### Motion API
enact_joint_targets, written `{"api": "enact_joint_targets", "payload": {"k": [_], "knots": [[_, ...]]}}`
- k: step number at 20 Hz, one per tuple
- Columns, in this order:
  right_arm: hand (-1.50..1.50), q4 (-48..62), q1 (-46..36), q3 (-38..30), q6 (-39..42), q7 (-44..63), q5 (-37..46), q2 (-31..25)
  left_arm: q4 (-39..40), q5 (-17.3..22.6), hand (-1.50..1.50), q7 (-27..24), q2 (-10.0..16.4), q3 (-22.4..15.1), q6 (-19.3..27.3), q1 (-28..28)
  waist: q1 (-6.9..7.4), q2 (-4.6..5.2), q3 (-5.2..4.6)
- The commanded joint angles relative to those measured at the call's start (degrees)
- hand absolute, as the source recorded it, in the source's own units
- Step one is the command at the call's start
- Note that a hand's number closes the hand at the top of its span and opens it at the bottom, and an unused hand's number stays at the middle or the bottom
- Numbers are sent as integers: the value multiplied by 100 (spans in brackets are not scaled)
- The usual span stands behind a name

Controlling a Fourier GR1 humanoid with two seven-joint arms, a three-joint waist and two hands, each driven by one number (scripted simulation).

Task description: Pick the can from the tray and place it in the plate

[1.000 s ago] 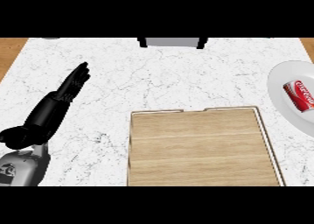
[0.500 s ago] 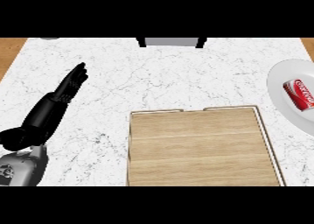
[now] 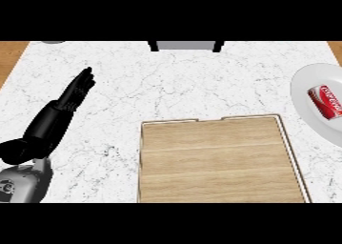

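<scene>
A red can lies on its side on the white plate at the right edge of the counter. The wooden tray sits at the lower middle with nothing on it. My left hand rests open on the left of the counter, fingers straight and pointing away, well apart from tray and plate. My right hand does not show in this view.
The white marble counter spans the view, with wooden floor at both far corners. A grey object stands at the counter's far edge, and a small grey piece shows at the far left.
The plate with the can has stayed in the same place in the view; my left hand keeps its place.
</scene>
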Motion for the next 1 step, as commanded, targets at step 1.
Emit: {"api": "enact_joint_targets", "payload": {"k": [1], "knots": [[-150,-111,149,-3,1470,-864,-87,-216,-17,22,0,-8,-1,16,-8,105,38,-14,2]]}}
